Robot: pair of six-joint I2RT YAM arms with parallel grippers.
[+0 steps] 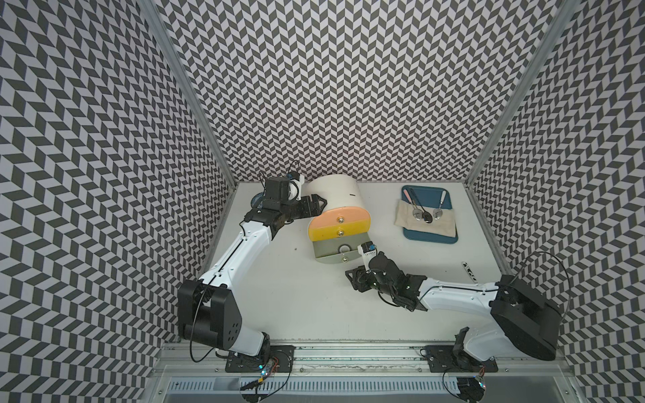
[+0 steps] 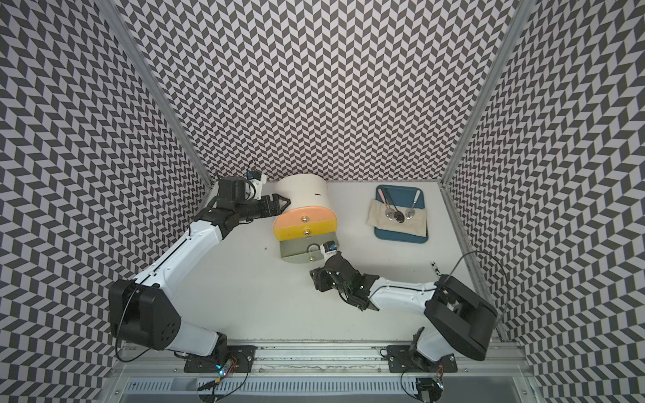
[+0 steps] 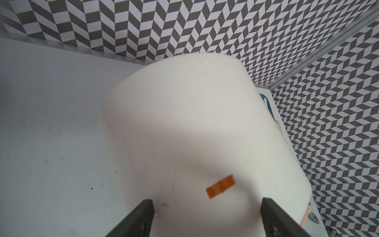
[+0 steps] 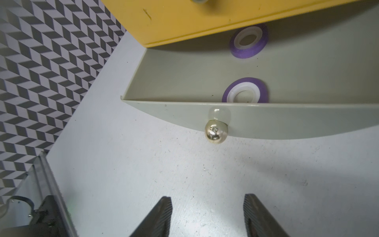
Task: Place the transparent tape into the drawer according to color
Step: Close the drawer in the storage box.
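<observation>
White tabletop (image 1: 279,296), chevron walls (image 1: 349,87) — two purple tape rings (image 4: 229,93) lie in the pulled-out grey-green drawer (image 4: 184,78), centre frame. Left claw (image 3: 207,200) and right claw (image 4: 207,197) gape empty; next, we judge, the right pushes the drawer shut squarely.

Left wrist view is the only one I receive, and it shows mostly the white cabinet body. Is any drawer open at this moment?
Observer: Yes. The grey-green bottom drawer is pulled out.
Operator: Is there some tape inside it?
Observer: Yes. One purple tape ring lies just behind its front wall, and a second purple ring lies farther back.
Operator: And where is the right claw?
Observer: The right claw is open and empty. It is over the table in front of that drawer's knob and does not touch it.
</observation>
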